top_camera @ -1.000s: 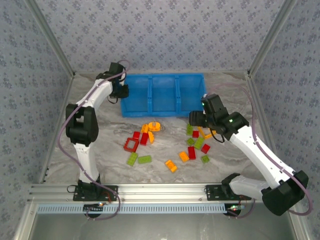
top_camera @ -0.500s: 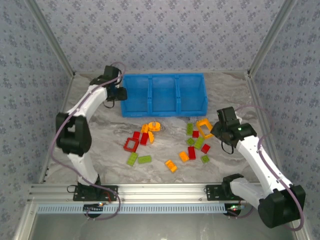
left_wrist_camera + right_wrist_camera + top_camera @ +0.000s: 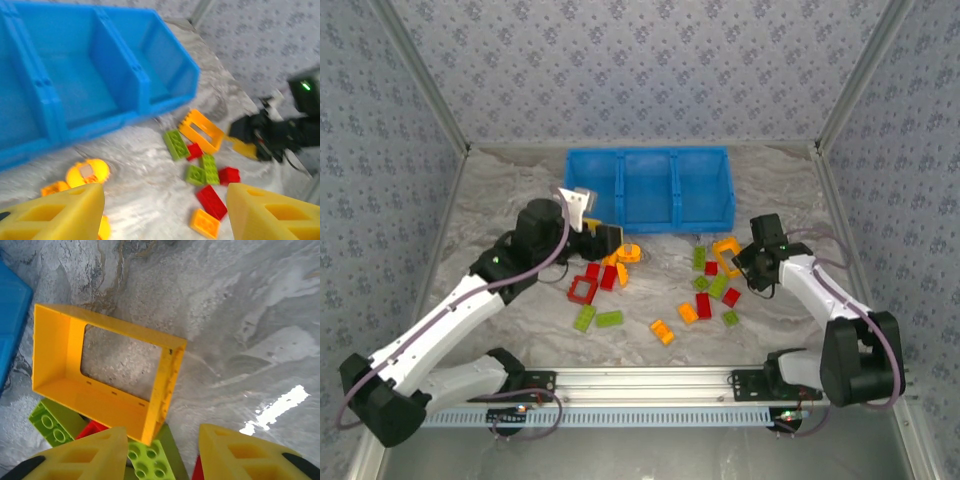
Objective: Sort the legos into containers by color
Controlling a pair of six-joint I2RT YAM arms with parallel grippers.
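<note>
Blur smears the whole left wrist view! The blue bin (image 3: 117, 60) runs off the top and left edges, and the fingers (image 3: 55, 215) of the left hand (image 3: 165, 205) are cropped at the bottom. At the right wrist, the yellow frame (image 3: 100, 402) covers most of a red brick (image 3: 92, 430) and part of a green brick (image 3: 50, 422); the blue bin is cut to a sliver by the left edge.

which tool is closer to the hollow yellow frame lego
Right. The right tool sits at a corner of the yellow frame; the left tool is farther off, by the blue bin near its front left corner.
</note>
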